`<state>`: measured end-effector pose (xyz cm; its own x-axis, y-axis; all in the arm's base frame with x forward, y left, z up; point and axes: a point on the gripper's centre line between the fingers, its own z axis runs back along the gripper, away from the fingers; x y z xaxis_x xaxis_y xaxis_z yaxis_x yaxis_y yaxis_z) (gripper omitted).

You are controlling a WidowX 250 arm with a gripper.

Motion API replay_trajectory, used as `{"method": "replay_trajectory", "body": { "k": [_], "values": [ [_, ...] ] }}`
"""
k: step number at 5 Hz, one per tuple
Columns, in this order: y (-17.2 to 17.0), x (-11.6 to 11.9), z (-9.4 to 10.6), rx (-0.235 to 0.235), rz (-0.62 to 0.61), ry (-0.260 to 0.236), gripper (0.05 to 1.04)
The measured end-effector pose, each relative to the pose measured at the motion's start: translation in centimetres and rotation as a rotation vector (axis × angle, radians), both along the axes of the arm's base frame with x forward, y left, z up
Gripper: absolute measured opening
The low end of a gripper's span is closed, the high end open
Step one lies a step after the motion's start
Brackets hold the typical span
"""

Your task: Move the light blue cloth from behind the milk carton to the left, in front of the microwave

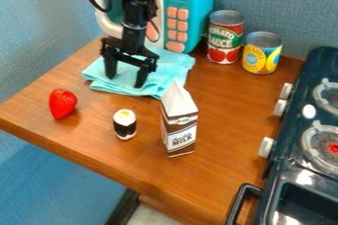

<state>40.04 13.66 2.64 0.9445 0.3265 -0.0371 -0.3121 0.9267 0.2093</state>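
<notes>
The black gripper [125, 78] hangs over the folded turquoise cloth [175, 65] with its two fingers spread apart and nothing between them. In front of the cloth stands a brown and white milk carton [179, 125]. Left of the carton is a sushi roll [124, 124] with a white top and a dark wrap. A red strawberry [62, 103] lies farther left, near the table's edge. Whether the fingertips touch the cloth, I cannot tell.
Behind the arm is a toy microwave [191, 12], turquoise and white. Two cans, a tomato sauce can [225, 37] and a yellow-labelled can [262, 53], stand at the back right. A dark toy stove [290, 169] with knobs borders the wooden table [228, 174] on the right.
</notes>
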Motion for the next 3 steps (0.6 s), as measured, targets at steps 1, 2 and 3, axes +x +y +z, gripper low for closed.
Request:
{"method": "replay_trajectory", "body": {
  "k": [1, 2, 3],
  "values": [
    [0.9, -0.7, -0.2, 0.043, 0.017, 0.049, 1.002],
    [1.8, -1.0, -0.3, 0.039, 0.032, 0.073, 1.001],
    [2.4, -0.9, -0.2, 0.030, 0.038, 0.078, 1.001]
  ]
}}
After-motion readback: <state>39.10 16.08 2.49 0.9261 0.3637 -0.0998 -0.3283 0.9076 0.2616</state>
